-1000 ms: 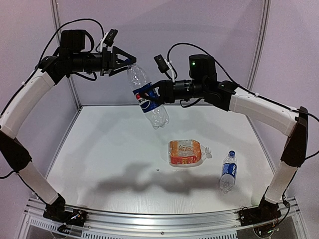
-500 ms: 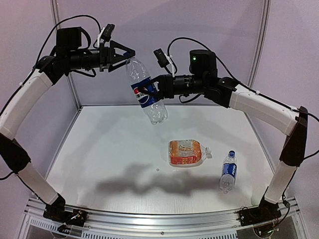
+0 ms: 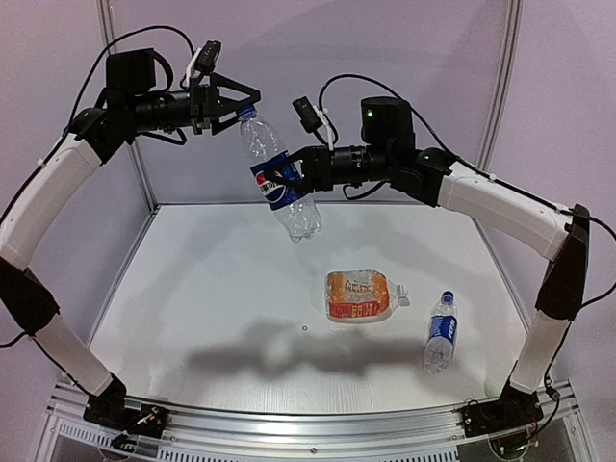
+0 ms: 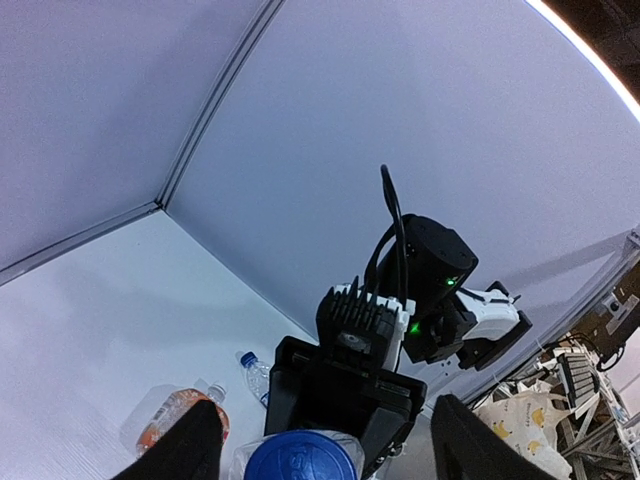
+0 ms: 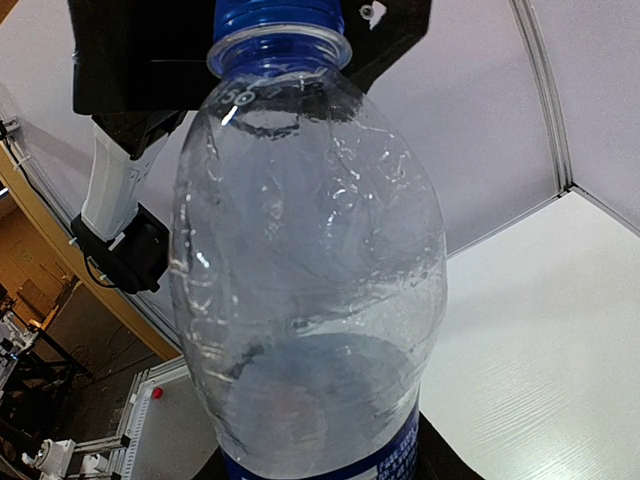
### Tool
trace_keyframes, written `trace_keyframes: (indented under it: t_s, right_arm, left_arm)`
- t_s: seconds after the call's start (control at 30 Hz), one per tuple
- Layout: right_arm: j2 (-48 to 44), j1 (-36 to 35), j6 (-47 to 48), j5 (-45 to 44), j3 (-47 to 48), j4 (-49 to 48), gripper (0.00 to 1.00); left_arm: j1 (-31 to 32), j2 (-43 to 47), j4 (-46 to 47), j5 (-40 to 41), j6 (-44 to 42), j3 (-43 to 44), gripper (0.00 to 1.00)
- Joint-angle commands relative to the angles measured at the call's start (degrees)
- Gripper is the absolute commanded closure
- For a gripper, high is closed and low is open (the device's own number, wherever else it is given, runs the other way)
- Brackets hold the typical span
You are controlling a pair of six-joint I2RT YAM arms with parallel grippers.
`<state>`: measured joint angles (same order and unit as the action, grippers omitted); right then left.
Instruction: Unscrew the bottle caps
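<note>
Bottle [image 3: 295, 214] sits higher than before, right claw [image 3: 282, 178] clamped on its middle, blue cap [image 3: 248, 113] pointing up-left between the left claw's [image 3: 246, 107] spread fingers [image 4: 190, 448].

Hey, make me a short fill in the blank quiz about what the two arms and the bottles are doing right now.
The right gripper holds a clear bottle up, off the ___. The open left gripper straddles that bottle's blue ___. Lying below are ___ other bottles: the orange-labelled bottle and the slim bottle.
Missing words: table; cap; two.
</note>
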<state>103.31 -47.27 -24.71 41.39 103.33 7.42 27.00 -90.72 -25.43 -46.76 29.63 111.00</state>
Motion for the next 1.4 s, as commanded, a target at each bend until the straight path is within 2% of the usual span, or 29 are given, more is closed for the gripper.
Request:
trace_keyframes:
  t_s: [0.0, 0.2, 0.27, 0.43, 0.53, 0.67, 0.73, 0.83, 0.87, 0.97, 1.1, 1.27, 1.3, 1.37]
  right_arm:
    - [0.9, -0.4, 0.5, 0.8, 1.4, 1.0, 0.59]
    - [1.1, -0.4, 0.6, 1.1, 1.5, 0.8, 0.59]
    - [1.1, -0.4, 0.7, 1.2, 1.5, 1.0, 0.59]
    - [1.1, -0.4, 1.2, 1.0, 1.7, 1.4, 0.59]
    - [1.0, -0.4, 2.1, -0.1, 2.1, 2.4, 0.58]
    - [1.1, -0.4, 4.5, -9.9, 3.0, 5.0, 0.59]
    - [1.2, -0.4, 5.6, -17.9, 3.6, 6.4, 0.59]
    - [3.4, -0.5, 7.2, -27.7, 6.7, 10.6, 0.61]
    - [4.1, -0.7, 8.0, -30.8, 7.9, 12.0, 0.61]
    - [5.6, -1.6, 10.9, -35.8, 10.2, 14.4, 0.62]
    - [5.4, -2.2, 11.1, -35.7, 9.0, 14.1, 0.62]
    - [2.4, -2.4, 10.4, -34.4, 3.8, 12.5, 0.63]
    - [1.4, -2.4, 10.5, -33.9, 2.2, 11.9, 0.62]
    - [-0.7, -2.4, 10.5, -33.0, -1.2, 10.3, 0.62]
  left_arm:
    - [-0.4, 0.2, 0.6, -1.4, 0.3, -0.1, 0.37]
    - [-0.3, 0.2, 0.3, 0.3, 0.2, -0.3, 0.42]
    - [-0.3, 0.1, 0.1, 0.8, 0.2, -0.3, 0.52]
    - [0.1, -0.5, -1.7, 1.5, -0.3, 0.2, 0.90]
    - [0.6, -0.9, -3.8, 3.1, -1.3, 0.4, 0.99]
    - [1.3, -1.0, -7.8, 9.8, -1.3, 0.8, 0.97]
    - [2.5, -1.2, -12.0, 17.8, -1.5, 1.6, 0.94]
    - [5.9, -2.3, -18.8, 34.0, -0.4, 3.6, 0.93]
    - [6.5, -2.7, -19.5, 36.2, 1.2, 3.7, 0.93]
    - [6.8, -5.1, -22.5, 36.3, 4.7, 6.7, 0.93]
    - [6.8, -7.5, -24.1, 36.0, 6.2, 9.1, 0.90]
    - [6.9, -6.2, -19.8, 32.2, 5.5, 7.2, 0.73]
    - [6.9, -5.1, -18.0, 30.9, 4.9, 6.3, 0.67]
    - [6.9, -3.3, -15.6, 30.0, 3.7, 5.3, 0.44]
